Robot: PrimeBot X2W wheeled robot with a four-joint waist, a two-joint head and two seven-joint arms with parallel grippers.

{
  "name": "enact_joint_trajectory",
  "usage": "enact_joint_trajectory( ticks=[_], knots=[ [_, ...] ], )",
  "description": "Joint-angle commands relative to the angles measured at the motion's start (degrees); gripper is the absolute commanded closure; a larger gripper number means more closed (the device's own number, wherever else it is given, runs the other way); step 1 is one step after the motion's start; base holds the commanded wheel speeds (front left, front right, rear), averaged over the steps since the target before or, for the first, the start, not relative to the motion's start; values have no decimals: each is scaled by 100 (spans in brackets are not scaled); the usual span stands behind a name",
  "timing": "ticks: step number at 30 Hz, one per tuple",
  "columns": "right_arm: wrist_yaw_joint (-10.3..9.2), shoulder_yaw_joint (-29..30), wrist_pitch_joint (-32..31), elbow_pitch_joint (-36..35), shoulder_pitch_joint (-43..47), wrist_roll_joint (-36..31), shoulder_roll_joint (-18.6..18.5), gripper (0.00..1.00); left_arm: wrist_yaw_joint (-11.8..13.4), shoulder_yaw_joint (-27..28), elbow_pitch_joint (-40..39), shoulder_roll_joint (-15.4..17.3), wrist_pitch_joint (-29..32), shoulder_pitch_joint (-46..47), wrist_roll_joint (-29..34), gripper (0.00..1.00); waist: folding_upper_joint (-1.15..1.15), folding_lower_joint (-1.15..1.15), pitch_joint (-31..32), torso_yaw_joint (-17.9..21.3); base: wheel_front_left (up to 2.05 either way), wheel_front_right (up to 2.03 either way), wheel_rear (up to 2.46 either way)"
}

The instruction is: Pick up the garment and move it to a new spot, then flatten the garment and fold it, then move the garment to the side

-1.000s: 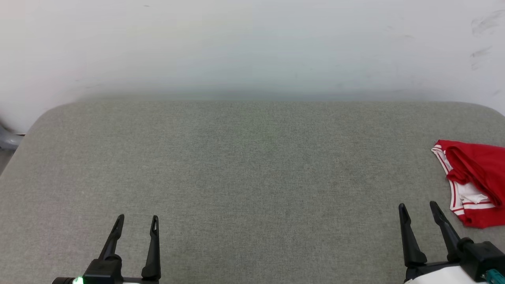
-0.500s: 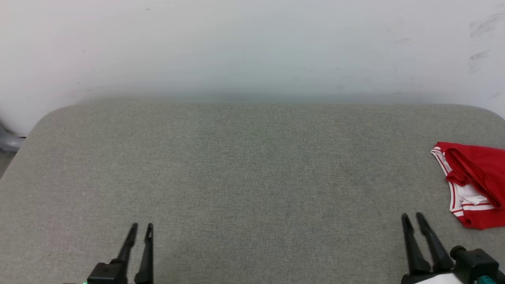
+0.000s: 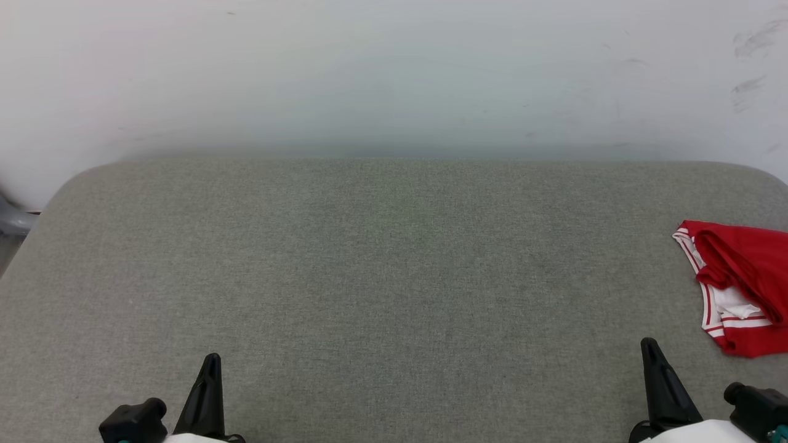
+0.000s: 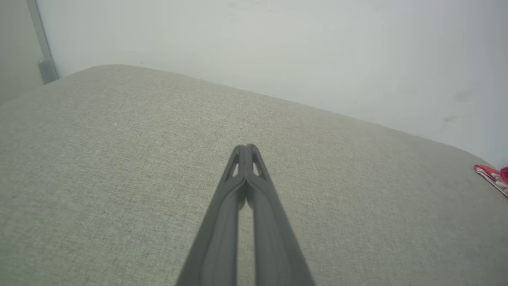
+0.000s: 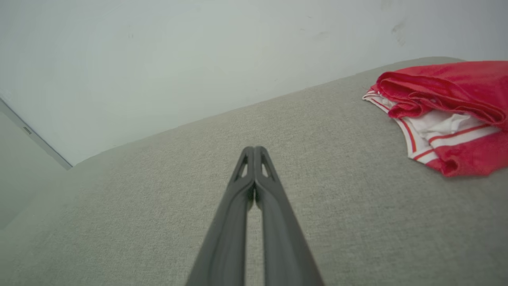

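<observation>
The garment (image 3: 742, 283), red with white striped trim, lies folded in a small bundle at the far right of the grey padded surface (image 3: 394, 277); it also shows in the right wrist view as the garment (image 5: 448, 111) and as a sliver of garment (image 4: 492, 176) at the left wrist view's right edge. My left gripper (image 3: 211, 363) stands shut and empty at the lower left, its fingertips pressed together (image 4: 246, 149). Shut and empty too, my right gripper (image 3: 649, 347) sits at the lower right, a short way left of and nearer than the garment, its fingers closed (image 5: 254, 151).
A pale wall (image 3: 394, 74) rises behind the surface's far edge. The surface's rounded corner (image 3: 68, 184) drops off at the left, with a grey fitting (image 3: 12, 218) beyond it.
Both grippers went from wide open to shut on nothing and drew back toward the bottom edge. The garment has not moved.
</observation>
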State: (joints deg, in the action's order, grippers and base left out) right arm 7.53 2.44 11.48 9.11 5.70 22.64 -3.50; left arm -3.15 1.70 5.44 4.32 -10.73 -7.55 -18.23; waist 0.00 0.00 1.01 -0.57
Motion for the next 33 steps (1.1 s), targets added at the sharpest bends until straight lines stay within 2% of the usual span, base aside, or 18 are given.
enact_joint_trajectory(
  ticks=[1, 18, 33],
  knots=[
    [0, 15, -49, -63, -202, 283, -32, 100, -42, 31, -42, -6, 50, 174, -289, 100, 0, 0, -2, 1, 0, 0, 0],
    [-1, 62, -421, 60, -447, 1882, -48, 100, -140, 137, 160, -35, 438, 463, -1955, 100, 0, 0, -20, 10, 0, 0, 0],
    [-2, 110, -709, 152, -627, 3061, -51, 100, -208, 214, 316, -57, 730, 678, -3185, 100, 0, 0, -36, 17, 0, 0, 0]
  ],
)
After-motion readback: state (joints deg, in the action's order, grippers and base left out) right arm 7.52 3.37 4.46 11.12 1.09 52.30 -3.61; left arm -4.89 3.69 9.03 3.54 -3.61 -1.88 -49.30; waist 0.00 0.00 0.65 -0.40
